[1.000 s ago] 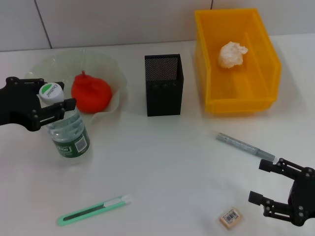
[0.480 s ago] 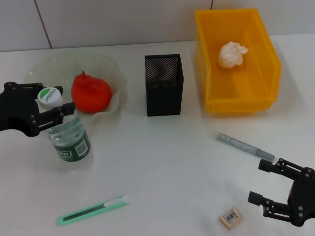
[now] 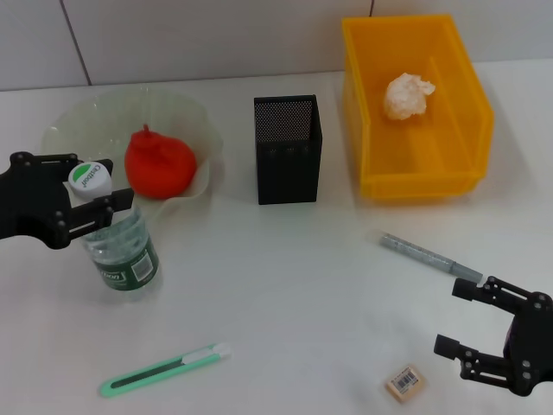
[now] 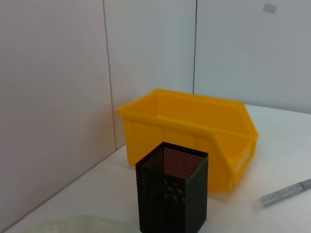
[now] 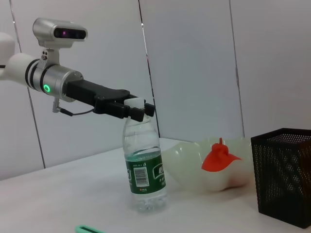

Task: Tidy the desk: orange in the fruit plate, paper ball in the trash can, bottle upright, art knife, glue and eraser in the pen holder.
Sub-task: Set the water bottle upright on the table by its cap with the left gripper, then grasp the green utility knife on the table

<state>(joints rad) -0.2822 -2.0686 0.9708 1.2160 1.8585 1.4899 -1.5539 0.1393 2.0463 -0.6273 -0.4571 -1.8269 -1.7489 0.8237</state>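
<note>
Head view: your left gripper clamps cap of bottle, steadying it upright beside fruit plate; right gripper idles spread open near eraser, placed for next pick

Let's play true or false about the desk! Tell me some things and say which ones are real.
1. The paper ball lies in the yellow bin. True.
2. The bottle lies on its side. False: it stands upright, with the left gripper at its cap.
3. The eraser is inside the pen holder. False: it lies on the desk near the right gripper.
4. The art knife lies on the desk. True.
</note>
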